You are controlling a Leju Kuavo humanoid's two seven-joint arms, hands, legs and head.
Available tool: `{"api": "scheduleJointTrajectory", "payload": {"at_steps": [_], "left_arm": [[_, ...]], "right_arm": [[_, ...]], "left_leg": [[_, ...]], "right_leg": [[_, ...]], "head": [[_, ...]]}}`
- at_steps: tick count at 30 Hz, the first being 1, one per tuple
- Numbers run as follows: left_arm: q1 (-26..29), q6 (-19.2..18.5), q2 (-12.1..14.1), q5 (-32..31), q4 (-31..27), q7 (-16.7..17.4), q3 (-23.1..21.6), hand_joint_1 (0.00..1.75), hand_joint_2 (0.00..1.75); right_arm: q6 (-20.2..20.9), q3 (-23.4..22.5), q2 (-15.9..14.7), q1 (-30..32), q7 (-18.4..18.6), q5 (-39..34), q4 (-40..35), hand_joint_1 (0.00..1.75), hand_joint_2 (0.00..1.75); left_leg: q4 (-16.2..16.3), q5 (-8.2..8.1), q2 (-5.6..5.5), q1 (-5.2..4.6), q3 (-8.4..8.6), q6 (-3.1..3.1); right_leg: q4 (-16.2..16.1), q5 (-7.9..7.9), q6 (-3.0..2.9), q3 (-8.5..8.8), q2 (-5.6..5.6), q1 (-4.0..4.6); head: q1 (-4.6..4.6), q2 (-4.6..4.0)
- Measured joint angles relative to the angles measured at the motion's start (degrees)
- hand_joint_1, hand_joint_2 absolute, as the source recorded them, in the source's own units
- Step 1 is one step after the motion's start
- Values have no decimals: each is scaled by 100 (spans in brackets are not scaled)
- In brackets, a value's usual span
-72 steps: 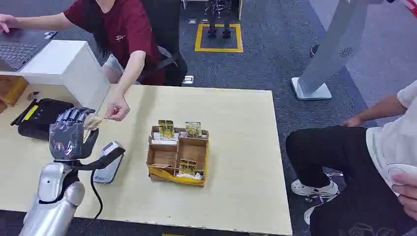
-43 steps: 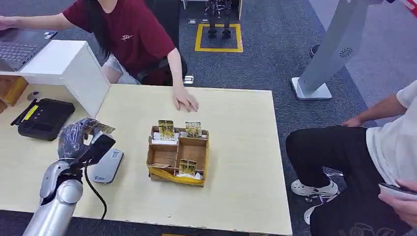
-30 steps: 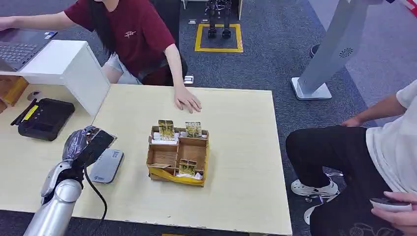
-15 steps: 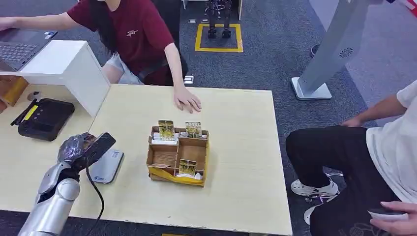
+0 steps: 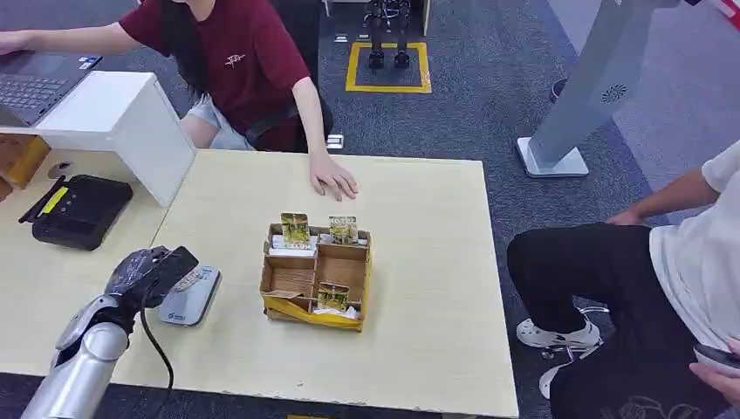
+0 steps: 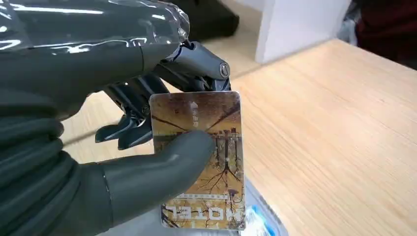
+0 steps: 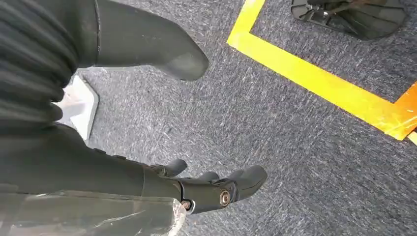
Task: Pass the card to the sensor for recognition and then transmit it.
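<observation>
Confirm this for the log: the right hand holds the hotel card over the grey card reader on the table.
Wrong hand. The left hand holds the hotel card over the grey card reader on the table, as the left wrist view shows; the right hand hangs over the carpet.

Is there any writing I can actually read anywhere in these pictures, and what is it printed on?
"HOTEL": on the card held by the left hand, seen upside down in the left wrist view.
Small characters near the card's other end: too small to read.
Blue mark on the grey card reader: too blurred to read.
Logo on the seated person's red shirt: too small to read.
Cards standing in the cardboard box: print too small to read.
</observation>
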Motion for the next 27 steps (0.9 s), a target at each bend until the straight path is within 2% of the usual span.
{"api": "scheduleJointTrajectory", "payload": {"at_steps": [4, 15, 19, 22, 27], "left_arm": [[261, -366, 146, 773, -241, -221, 53, 175, 175], [476, -440, 327, 932, -464, -235, 114, 175, 175], [488, -335, 426, 642, -464, 50, 114, 175, 175], [481, -136, 468, 164, -440, 332, 109, 175, 175], [440, 154, 415, -459, -248, 565, 81, 175, 175]], "right_arm": [[4, 0, 0, 1, -18, 13, 0, 0, 175], [13, 0, 0, -3, -40, 24, 0, 0, 175], [37, 4, 0, -6, -40, 55, 0, 0, 175], [79, 17, 0, -32, -40, 68, 0, 0, 175], [92, 31, 2, -58, -160, 57, 0, 0, 175]], "left_leg": [[0, 0, 7, 3, 0, 0], [0, 0, 3, 3, -2, 0], [0, 0, 2, 3, -2, 0], [0, 0, 4, 4, 0, 0], [0, 0, 4, 1, 2, 0]], "right_leg": [[0, 0, 0, -3, 5, 0], [0, 1, 1, -1, 3, 0], [0, 1, 1, -2, 3, 0], [0, 1, 1, -3, 5, 0], [0, 1, 1, -1, 4, 0]], "head": [[0, 0], [2, 0], [0, 0], [0, 0], [0, 0]]}}
